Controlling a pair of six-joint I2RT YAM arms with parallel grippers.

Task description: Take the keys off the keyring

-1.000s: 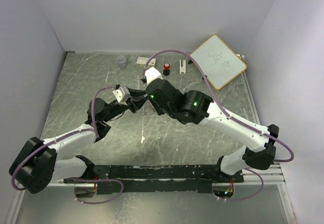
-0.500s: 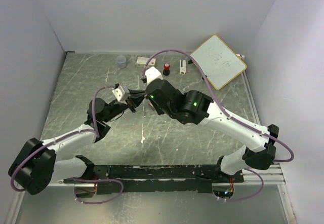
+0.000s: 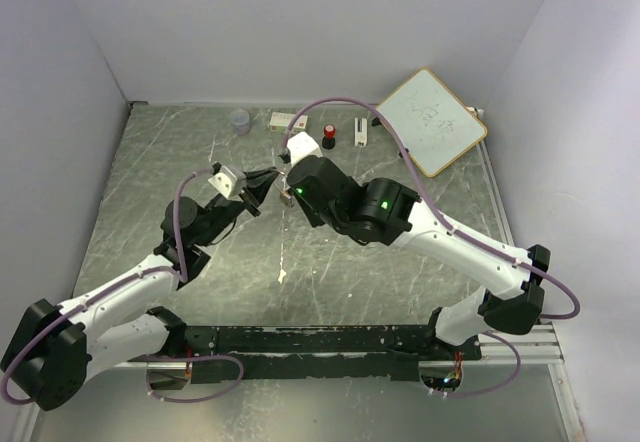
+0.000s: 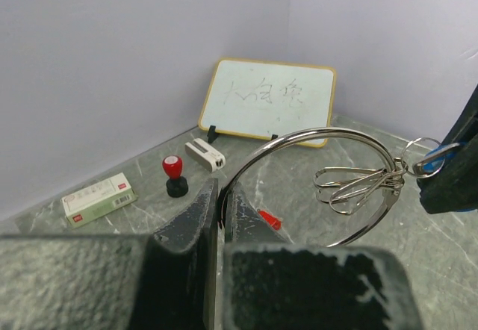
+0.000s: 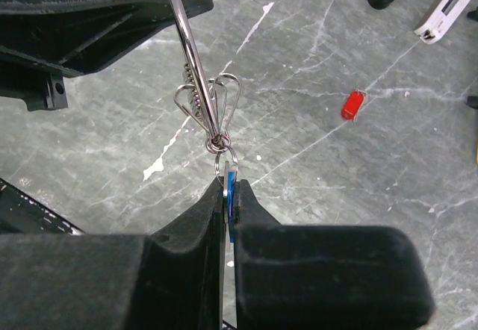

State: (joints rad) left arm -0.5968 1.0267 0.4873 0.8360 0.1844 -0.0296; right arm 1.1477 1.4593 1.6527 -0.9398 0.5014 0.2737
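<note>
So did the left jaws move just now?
Yes. The left gripper carried its jaws a little toward the clear cup at the back.
</note>
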